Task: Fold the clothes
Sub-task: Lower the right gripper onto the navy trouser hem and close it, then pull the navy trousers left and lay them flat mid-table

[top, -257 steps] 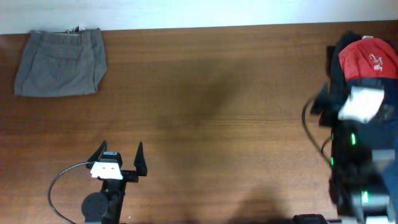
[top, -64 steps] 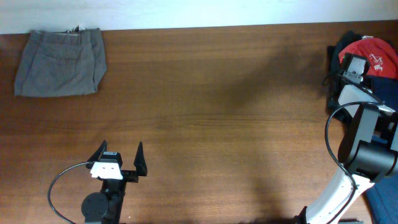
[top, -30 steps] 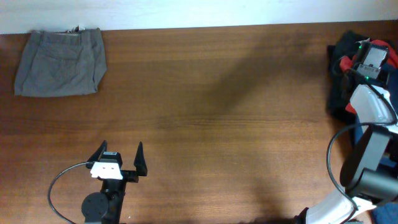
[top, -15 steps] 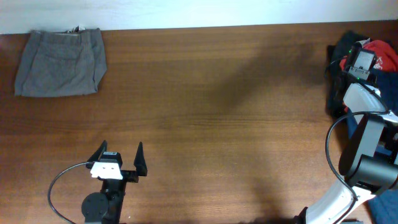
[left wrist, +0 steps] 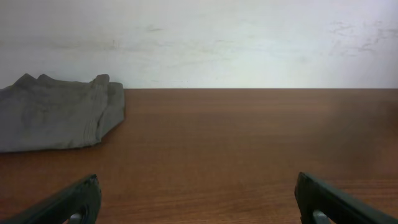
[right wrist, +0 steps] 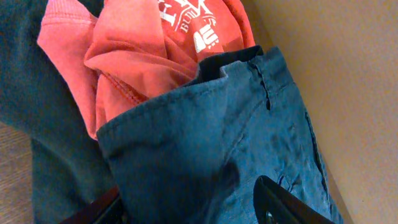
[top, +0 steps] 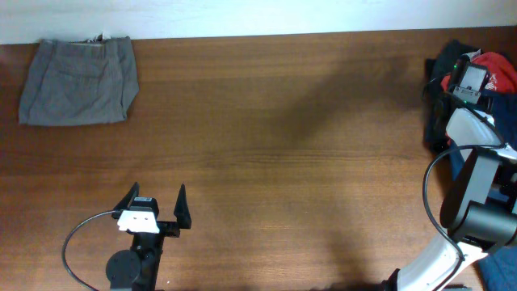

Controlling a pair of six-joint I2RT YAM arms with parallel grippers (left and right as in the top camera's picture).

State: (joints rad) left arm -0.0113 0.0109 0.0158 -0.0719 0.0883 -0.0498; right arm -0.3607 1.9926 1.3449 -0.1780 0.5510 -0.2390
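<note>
Navy shorts [right wrist: 236, 143]: in the heap at the far right of the table [top: 283, 162], unfolded, lapping over the red T-shirt [right wrist: 143, 56].
Red T-shirt: crumpled, partly under the navy cloth.
Grey shorts [top: 78, 81]: far left corner, lying as a neat flat rectangle (looks folded already).
Progress: one garment done by my reckoning; two left, neither spread out yet.
Right gripper [right wrist: 188, 186]: arm reaches over the heap, fingers straddling a navy fold; cannot tell whether they pinch it.
Left gripper [top: 157, 192]: raised near the front edge, fingers spread, nothing between them, well apart from all cloth.
</note>
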